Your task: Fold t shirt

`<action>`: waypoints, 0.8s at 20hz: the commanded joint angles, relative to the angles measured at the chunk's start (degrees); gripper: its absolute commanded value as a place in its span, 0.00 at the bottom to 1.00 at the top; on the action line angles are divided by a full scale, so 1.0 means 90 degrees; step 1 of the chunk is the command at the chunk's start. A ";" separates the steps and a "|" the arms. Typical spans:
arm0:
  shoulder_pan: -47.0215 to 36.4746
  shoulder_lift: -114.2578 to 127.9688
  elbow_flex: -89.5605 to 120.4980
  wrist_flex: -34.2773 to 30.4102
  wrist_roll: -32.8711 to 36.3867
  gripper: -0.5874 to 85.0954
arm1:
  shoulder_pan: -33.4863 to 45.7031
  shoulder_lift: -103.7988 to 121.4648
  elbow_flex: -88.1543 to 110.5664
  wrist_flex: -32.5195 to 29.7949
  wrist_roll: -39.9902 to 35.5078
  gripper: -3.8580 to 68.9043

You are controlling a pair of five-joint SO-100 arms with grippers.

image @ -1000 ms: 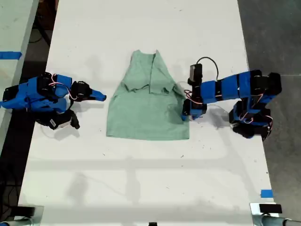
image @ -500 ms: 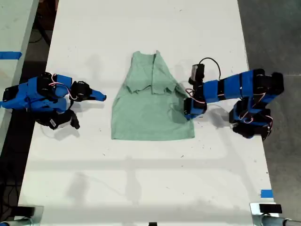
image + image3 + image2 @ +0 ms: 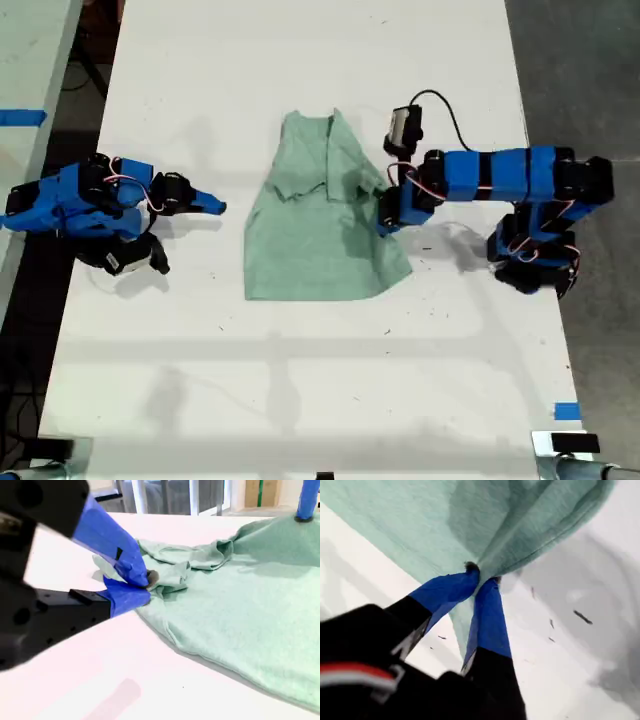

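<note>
My first gripper pinches a raised edge of the t shirt lying mid-table, while my second gripper, jaws closed on nothing, rests beside the shirt.

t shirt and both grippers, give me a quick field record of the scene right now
surface: white table
t shirt: pale mint-green, mostly flat, narrow neck end toward the exterior view's top
t shirt edge: the side at the exterior view's right is pinched and raised off the table
my first gripper: shut on the t shirt, cloth bunched at its tips
my second gripper: shut, holding nothing, at the exterior view's left, apart from the t shirt
fold: not finished
</note>
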 commanded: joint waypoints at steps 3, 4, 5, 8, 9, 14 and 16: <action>0.0029 0.0049 0.0010 0.0010 -0.0088 0.01 | -0.0117 -0.0342 -0.0869 -0.0947 -0.0557 0.06; 0.0029 0.0049 0.0010 0.0010 -0.0088 0.01 | -0.0127 -0.0625 -0.0967 -0.1094 -0.0605 0.06; 0.0029 0.0049 0.0010 0.0010 -0.0088 0.01 | -0.0146 -0.0947 -0.1133 -0.1211 -0.0635 0.06; 0.0029 0.0049 0.0010 0.0010 -0.0088 0.01 | -0.0215 -0.2090 -0.2021 -0.1289 -0.0781 0.06; 0.0029 0.0049 0.0010 0.0010 -0.0088 0.01 | -0.0244 -0.2500 -0.2422 -0.1230 -0.0850 0.06; 0.0029 0.0049 0.0010 0.0010 -0.0088 0.01 | -0.0449 -0.4092 -0.4414 -0.0635 -0.1064 0.06; 0.0029 0.0049 0.0010 0.0010 -0.0088 0.01 | -0.0479 -0.4023 -0.4443 -0.0566 -0.0996 0.12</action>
